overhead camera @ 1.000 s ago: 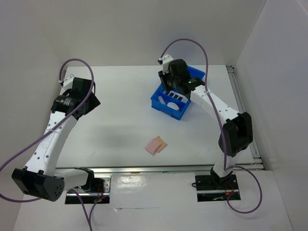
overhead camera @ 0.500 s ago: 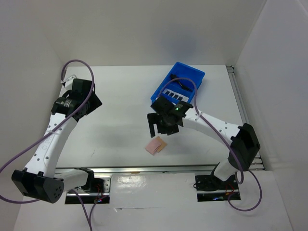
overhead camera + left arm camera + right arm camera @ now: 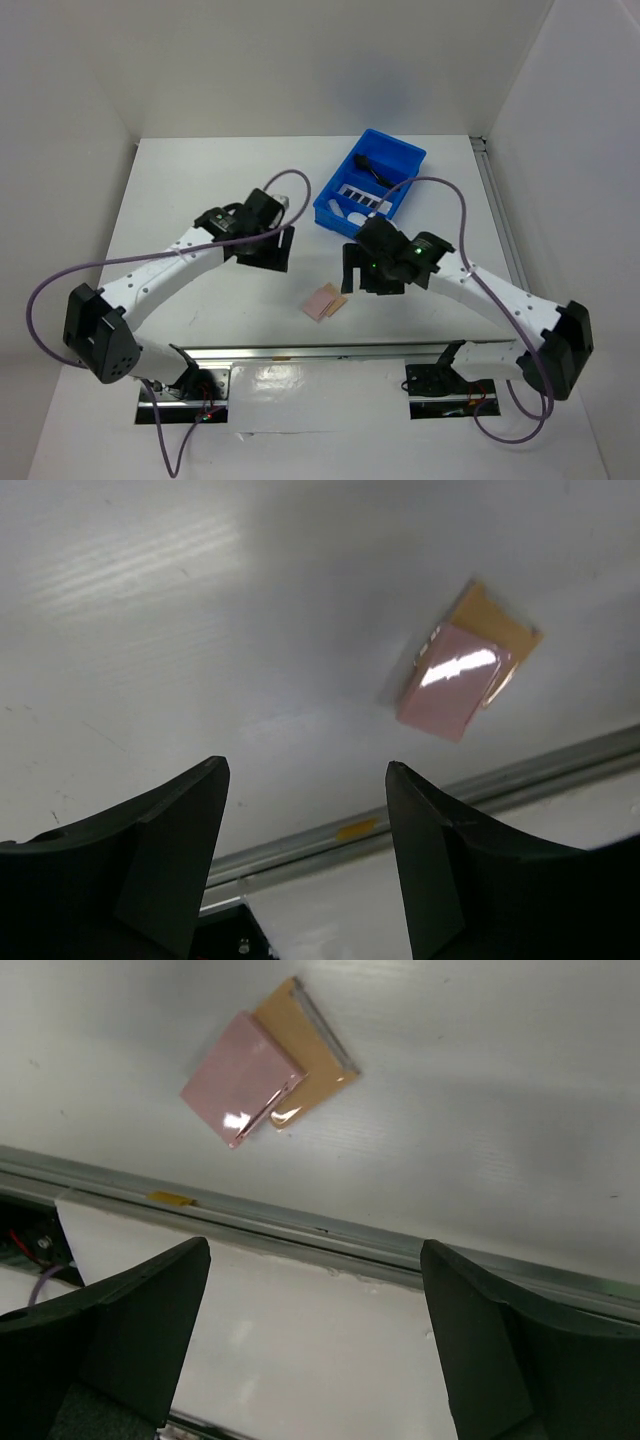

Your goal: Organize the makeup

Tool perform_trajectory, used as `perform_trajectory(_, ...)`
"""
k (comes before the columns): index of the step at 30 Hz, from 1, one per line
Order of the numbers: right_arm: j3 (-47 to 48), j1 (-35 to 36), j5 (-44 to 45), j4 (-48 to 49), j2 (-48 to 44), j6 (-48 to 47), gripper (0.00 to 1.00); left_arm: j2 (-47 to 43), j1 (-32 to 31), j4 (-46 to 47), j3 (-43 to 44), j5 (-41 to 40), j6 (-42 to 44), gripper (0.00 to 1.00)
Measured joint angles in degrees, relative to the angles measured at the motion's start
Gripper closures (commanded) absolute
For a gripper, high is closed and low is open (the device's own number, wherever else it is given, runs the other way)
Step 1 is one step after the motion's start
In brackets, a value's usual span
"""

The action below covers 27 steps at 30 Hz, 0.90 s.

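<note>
Two flat square pads, a pink pad (image 3: 320, 304) (image 3: 240, 1078) (image 3: 455, 680) overlapping a tan pad (image 3: 335, 297) (image 3: 308, 1048) (image 3: 497, 630), lie on the white table near its front rail. My left gripper (image 3: 272, 250) (image 3: 305, 768) hangs open above the table to the pads' upper left, nothing between its fingers. My right gripper (image 3: 352, 272) (image 3: 315, 1248) is wide open and empty, just right of the pads. In the blue tray (image 3: 405, 153) at the back lie a white palette (image 3: 362, 196) with dark squares, a white sponge (image 3: 355, 213) and a black brush (image 3: 372, 172).
A metal rail (image 3: 340, 349) (image 3: 330, 1230) (image 3: 420, 815) runs along the table's near edge, close in front of the pads. White walls enclose the table at the back and on both sides.
My left arm has swung from the far left to the table's middle, beside the pads. My right gripper left the tray, came forward to the pads' right and opened wide.
</note>
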Motion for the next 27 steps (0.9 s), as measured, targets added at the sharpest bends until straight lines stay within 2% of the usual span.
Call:
perform_trajectory(2, -1.09, -1.7, 0.79, -0.31, -3.76, 0.15, 0.06, 1.51, -3.26, -1.22, -1.01, 1.42, 0.52, 0.23)
perform_trajectory(5, -1.4, -2.36, -0.57, 0.0, -4.63, 0.72, 0.08, 1.62, -2.97, -2.49, -1.27, 2.95, 0.07, 0.23)
perform_trajectory(7, -0.63, -1.99, -1.84, 0.13, -1.09, 2.54, 0.03, 1.64, -0.09, -3.45, -0.5, 3.3, -1.22, 0.24)
perform_trajectory(14, 6.29, 2.99, -4.0, -0.02, 17.92, 9.22, 0.06, -0.81, 9.07, -8.66, 6.38, -2.73, -7.67, 0.24)
perform_trajectory(21, 14.1, 4.57, -4.13, 0.0, 25.05, 11.58, 0.08, -11.89, 12.57, -9.01, 4.61, -5.68, -10.14, 0.24)
perform_trajectory(27, 15.04, 4.5, -4.85, 0.13, 29.9, 11.56, 0.08, -12.87, 12.87, -9.25, 2.93, -6.8, -10.14, 0.24)
